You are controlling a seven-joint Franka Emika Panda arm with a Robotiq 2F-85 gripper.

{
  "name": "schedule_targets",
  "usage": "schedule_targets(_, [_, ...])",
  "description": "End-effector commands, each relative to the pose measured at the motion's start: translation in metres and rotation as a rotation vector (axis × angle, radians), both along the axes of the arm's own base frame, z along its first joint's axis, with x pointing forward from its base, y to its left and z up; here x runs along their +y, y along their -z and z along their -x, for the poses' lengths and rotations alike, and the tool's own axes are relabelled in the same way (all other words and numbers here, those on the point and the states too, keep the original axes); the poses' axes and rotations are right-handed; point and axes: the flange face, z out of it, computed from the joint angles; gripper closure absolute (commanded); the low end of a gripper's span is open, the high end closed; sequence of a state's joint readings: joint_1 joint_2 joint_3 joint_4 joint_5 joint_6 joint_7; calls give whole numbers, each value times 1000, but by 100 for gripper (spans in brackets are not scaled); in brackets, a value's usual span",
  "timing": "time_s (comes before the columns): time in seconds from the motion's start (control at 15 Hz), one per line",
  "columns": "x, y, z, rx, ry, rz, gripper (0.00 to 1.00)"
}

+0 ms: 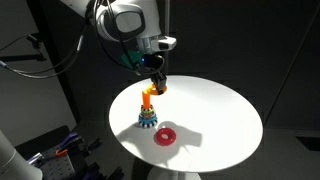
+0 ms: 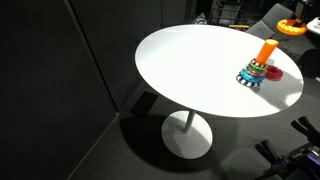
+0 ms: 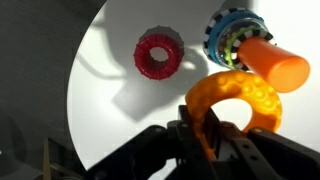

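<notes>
Orange ring pinched by its rim just above the stacker's peg

The gripper point(image 1: 156, 86) is closed down to the ring's thickness, its fingers point(image 3: 213, 128) clamping one side of the orange ring point(image 3: 240, 98), a hold that leaves the hole free and facing down. The ring hangs close over the tip of the orange peg point(image 3: 272, 62); whether they touch cannot be told. The peg stands upright in a low stack of coloured rings point(image 1: 148, 120) on the left part of the round white table point(image 1: 225, 115). A red ring point(image 1: 165, 135) lies flat on the tabletop, just right of the stack and nearer, apart from it, where the hanging ring and fingers do not meet it
</notes>
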State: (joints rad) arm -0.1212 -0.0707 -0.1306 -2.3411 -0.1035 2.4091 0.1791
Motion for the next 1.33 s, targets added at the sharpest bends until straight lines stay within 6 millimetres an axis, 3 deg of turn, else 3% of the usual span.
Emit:
schedule_targets(0.0, [23,-9,7,7,-16,-7,94])
schedule_targets(0.6, [56,0,5,25,-52,-13,94])
schedule_targets(1.27, [66,0,8,27,-69,-13,94])
